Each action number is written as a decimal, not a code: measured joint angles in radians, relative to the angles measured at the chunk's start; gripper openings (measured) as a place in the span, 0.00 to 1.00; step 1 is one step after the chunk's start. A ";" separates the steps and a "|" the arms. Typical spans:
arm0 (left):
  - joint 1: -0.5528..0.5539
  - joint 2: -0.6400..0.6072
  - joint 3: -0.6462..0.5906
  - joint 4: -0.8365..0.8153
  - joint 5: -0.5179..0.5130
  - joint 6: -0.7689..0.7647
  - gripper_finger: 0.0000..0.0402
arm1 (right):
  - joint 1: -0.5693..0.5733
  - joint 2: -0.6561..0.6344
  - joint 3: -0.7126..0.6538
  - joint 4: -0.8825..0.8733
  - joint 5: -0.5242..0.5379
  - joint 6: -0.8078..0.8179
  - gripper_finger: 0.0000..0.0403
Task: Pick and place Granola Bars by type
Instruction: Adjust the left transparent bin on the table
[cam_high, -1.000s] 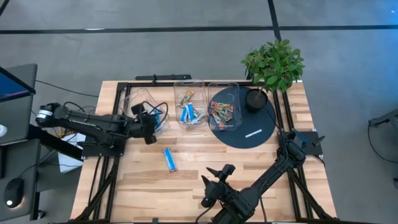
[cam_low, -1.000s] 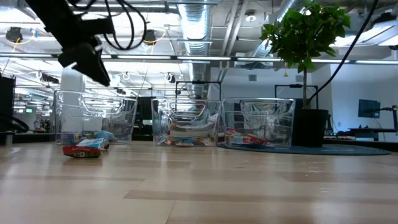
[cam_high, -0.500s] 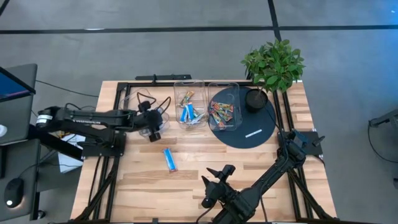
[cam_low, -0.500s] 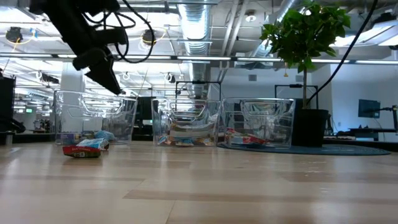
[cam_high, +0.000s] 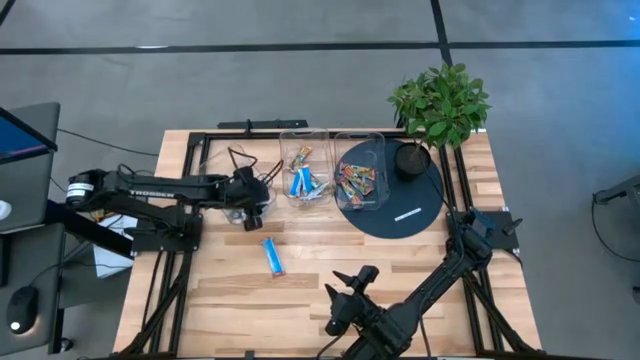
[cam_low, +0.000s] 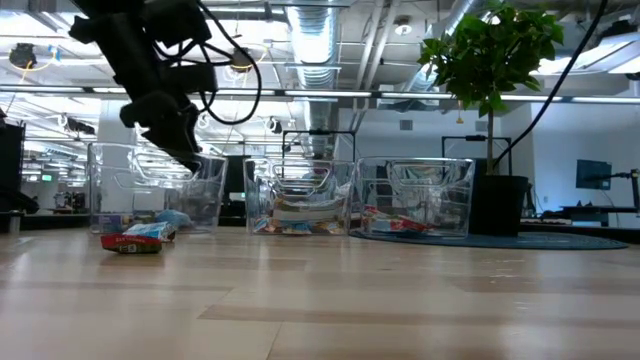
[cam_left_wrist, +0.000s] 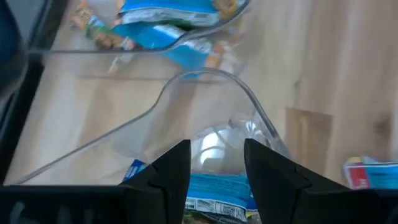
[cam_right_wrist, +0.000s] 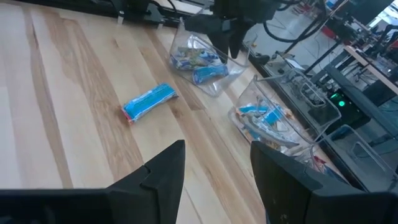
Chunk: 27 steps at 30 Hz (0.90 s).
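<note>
A bright blue bar (cam_high: 273, 256) lies on the pale wood-grain surface (cam_high: 230, 290). The clear bins (cam_high: 304, 170) hold blue and orange-red wrappers; one seems silvery-green. Dark round mat (cam_high: 400, 205), green plant (cam_high: 440, 100).

You have a light wooden slatted table (cam_high: 330, 255) on a black frame. Along its far side sit three clear rectangular plastic bins (cam_high: 304, 165) in a row, and a dark round mat (cam_high: 400, 205) lies at the far right. One blue-wrapped granola bar (cam_high: 273, 256) lies loose on the bare wood, near the middle.
</note>
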 joint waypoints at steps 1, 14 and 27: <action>0.000 -0.003 0.000 0.000 0.016 0.009 0.36 | 0.000 0.000 0.000 0.000 0.000 0.000 0.44; -0.016 -0.004 -0.002 -0.230 0.199 0.049 0.36 | 0.000 0.000 0.000 0.000 -0.002 0.001 0.44; -0.058 -0.065 -0.004 -0.188 0.019 -0.043 0.36 | 0.000 0.000 0.000 0.004 -0.003 0.002 0.44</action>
